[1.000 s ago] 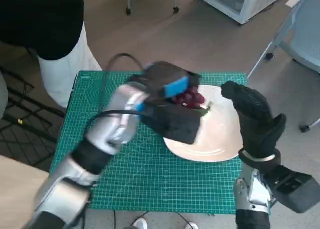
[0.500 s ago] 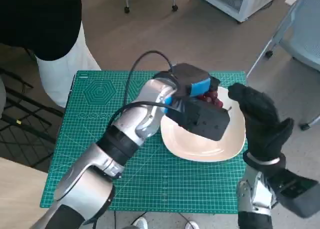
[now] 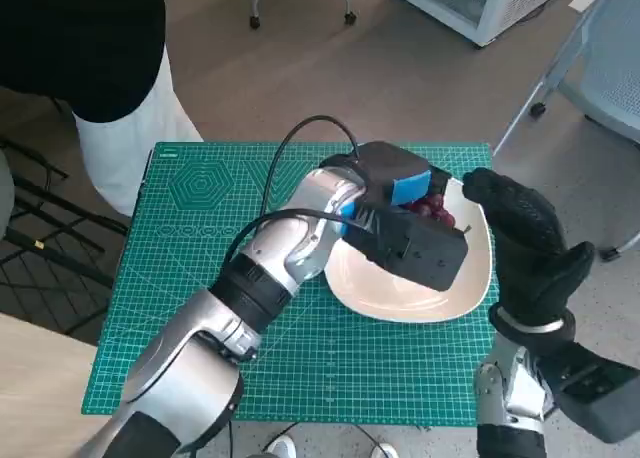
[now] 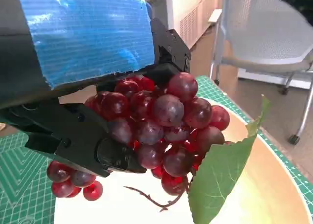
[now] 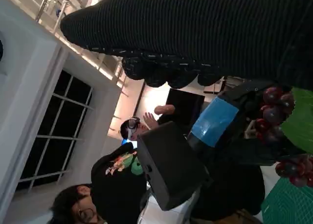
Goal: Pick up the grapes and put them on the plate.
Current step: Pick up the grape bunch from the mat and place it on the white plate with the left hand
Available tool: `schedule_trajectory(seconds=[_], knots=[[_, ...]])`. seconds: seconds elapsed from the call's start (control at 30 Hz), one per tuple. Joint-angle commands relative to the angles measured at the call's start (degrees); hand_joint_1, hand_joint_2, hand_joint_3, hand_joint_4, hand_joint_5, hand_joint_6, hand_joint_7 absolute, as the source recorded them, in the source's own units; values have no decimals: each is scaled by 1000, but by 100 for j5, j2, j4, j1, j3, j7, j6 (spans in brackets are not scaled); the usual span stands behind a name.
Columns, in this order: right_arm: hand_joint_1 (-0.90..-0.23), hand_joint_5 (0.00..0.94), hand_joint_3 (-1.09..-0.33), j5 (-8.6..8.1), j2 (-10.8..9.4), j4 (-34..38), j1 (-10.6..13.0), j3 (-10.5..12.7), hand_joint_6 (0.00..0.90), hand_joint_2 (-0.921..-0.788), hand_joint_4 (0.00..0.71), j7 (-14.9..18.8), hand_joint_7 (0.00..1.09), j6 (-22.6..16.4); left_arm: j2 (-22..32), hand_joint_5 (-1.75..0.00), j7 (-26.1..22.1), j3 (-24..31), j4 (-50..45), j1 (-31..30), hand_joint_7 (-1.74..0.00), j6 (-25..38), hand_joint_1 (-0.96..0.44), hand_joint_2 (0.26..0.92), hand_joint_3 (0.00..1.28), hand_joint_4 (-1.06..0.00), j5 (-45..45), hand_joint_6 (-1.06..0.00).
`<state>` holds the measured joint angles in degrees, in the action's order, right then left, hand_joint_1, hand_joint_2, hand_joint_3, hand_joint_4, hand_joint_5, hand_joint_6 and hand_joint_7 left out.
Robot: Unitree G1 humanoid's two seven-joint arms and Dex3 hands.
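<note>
Red grapes (image 4: 161,123) hang in the left hand (image 3: 405,223), its fingers clamped round the bunch, directly above the plate (image 3: 470,278); only a lowering remains. The right hand (image 3: 525,238), fingers apart, holds nothing beside the rim.

place: lab/office | cues: green cutting mat (image 3: 200,278), wheeled chair (image 3: 600,68), seated people (image 5: 117,185)
</note>
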<state>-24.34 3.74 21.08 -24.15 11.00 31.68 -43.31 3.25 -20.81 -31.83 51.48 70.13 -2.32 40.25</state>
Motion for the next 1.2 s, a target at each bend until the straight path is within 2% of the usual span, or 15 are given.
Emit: schedule_trajectory(seconds=[0.03,0.2,0.53,0.6,0.67,0.7,0.73,0.8,0.87,1.0,1.2], knots=[[-441,2,-504,46,-59,113,86,-14,166,-921,338,-54,353,-11,-26,-1590,155,-43,98,40,-1046,-56,2,920,213,-428,3,-596],[-443,1,-505,35,-72,176,54,-23,168,-921,335,-48,346,-7,-30,-1583,254,-78,93,5,-1051,-31,1,921,211,-430,36,-594],[-438,1,-510,50,-82,150,53,-51,173,-921,334,-85,337,41,58,-1507,324,-111,-38,-139,-1146,-157,20,921,222,-459,-5,-516],[-438,0,-511,49,-79,128,61,-57,173,-921,333,-92,335,53,65,-1441,296,-81,-60,-173,-949,-155,122,920,212,-490,-47,-469],[-437,0,-513,49,-75,123,62,-62,173,-921,333,-97,334,58,78,-1375,265,-53,-85,-208,-581,-149,216,914,203,-494,-84,-428],[-436,0,-513,50,-74,124,61,-65,173,-921,332,-100,334,58,86,-1244,257,-47,-95,-223,-439,-145,174,903,188,-473,-93,-411],[-436,0,-514,52,-74,126,60,-68,173,-921,332,-104,333,58,94,-1038,254,-45,-102,-238,-332,-141,78,891,160,-431,-95,-393],[-435,0,-515,65,-77,120,62,-78,173,-921,332,-116,332,58,120,-548,286,-73,-128,-273,-173,-132,-178,872,89,-330,-55,-352],[-435,0,-516,83,-78,112,63,-89,173,-921,331,-132,331,59,172,-268,368,-144,-192,-321,-85,-121,-359,874,50,-251,53,-313],[-434,0,-518,103,-68,126,61,-101,172,-921,330,-149,330,49,284,-64,596,-315,-320,-413,-20,-81,-561,893,26,-174,332,-257],[-430,0,-520,114,-56,193,36,-106,172,-921,328,-154,328,28,461,-7,768,-342,-470,-584,-2,-185,-643,910,14,-118,431,-212]])
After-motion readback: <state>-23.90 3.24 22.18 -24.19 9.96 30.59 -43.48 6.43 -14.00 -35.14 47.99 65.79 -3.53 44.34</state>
